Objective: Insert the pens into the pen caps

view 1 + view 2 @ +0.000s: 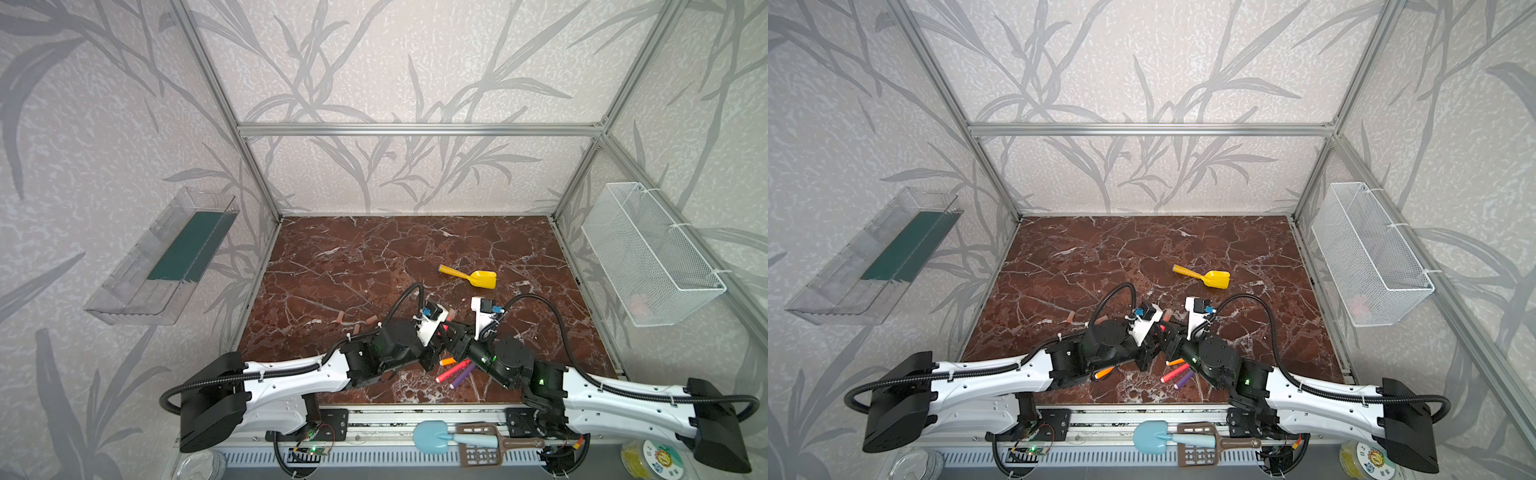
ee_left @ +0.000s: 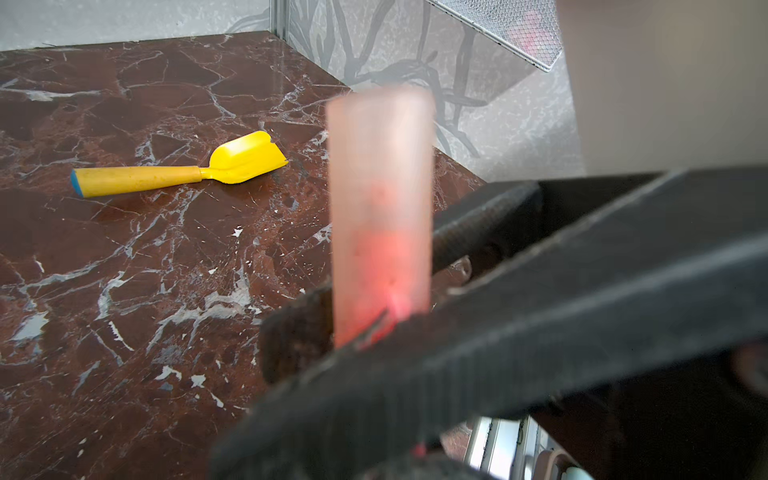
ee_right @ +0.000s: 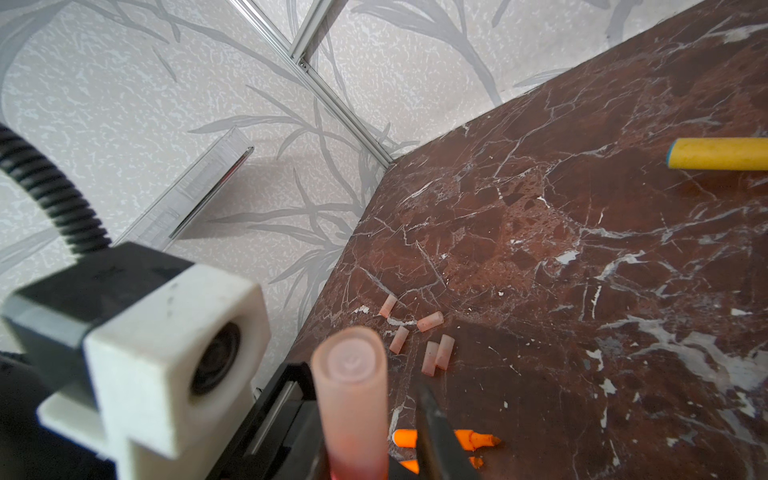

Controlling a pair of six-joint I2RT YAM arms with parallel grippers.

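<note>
A red-pink pen [image 1: 445, 327] is held off the table where the two arms meet, with my left gripper [image 1: 439, 337] shut on its barrel. A translucent pen cap [image 2: 380, 216] sits over its tip, and the red shows through the cap's lower half. My right gripper [image 3: 374, 449] is open around that cap [image 3: 353, 399], with a visible gap between the cap and one finger [image 3: 436, 432]. Several loose pen caps [image 3: 430, 321] lie left of the arms [image 1: 356, 328]. Orange [image 1: 448, 361], red-pink [image 1: 451, 371] and purple [image 1: 462, 379] pens lie below the grippers. Another orange pen [image 1: 1104, 372] lies under the left arm.
A yellow toy scoop [image 1: 469, 276] lies behind the grippers. A white wire basket [image 1: 648, 253] hangs on the right wall and a clear tray [image 1: 162, 257] on the left wall. A blue scoop [image 1: 432, 436] and a brown slotted scoop [image 1: 482, 446] rest on the front rail.
</note>
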